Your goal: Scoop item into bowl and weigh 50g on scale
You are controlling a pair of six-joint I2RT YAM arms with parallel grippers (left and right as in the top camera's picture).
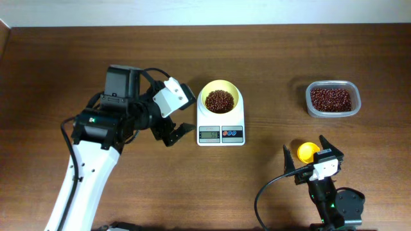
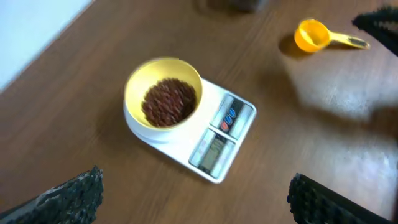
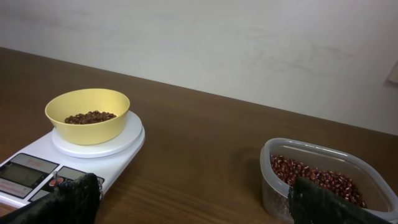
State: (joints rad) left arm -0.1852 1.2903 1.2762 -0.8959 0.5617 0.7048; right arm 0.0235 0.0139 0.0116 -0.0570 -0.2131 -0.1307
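Observation:
The pale yellow bowl (image 1: 219,96) holds a heap of dark red-brown beans (image 1: 219,100) and sits on the white scale (image 1: 220,133), whose display is lit. Bowl (image 2: 163,93) and scale (image 2: 219,146) show in the left wrist view, and bowl (image 3: 88,114) and scale (image 3: 31,171) in the right wrist view. My left gripper (image 1: 176,133) is open and empty, just left of the scale. My right gripper (image 1: 313,157) is open and empty at the front right, with the yellow scoop (image 1: 307,151) lying on the table below its fingers.
A clear plastic tub (image 1: 332,99) of red-brown beans stands at the back right; it also shows in the right wrist view (image 3: 326,180). The yellow scoop (image 2: 314,35) lies on the wood in the left wrist view. A pale wall runs behind the table.

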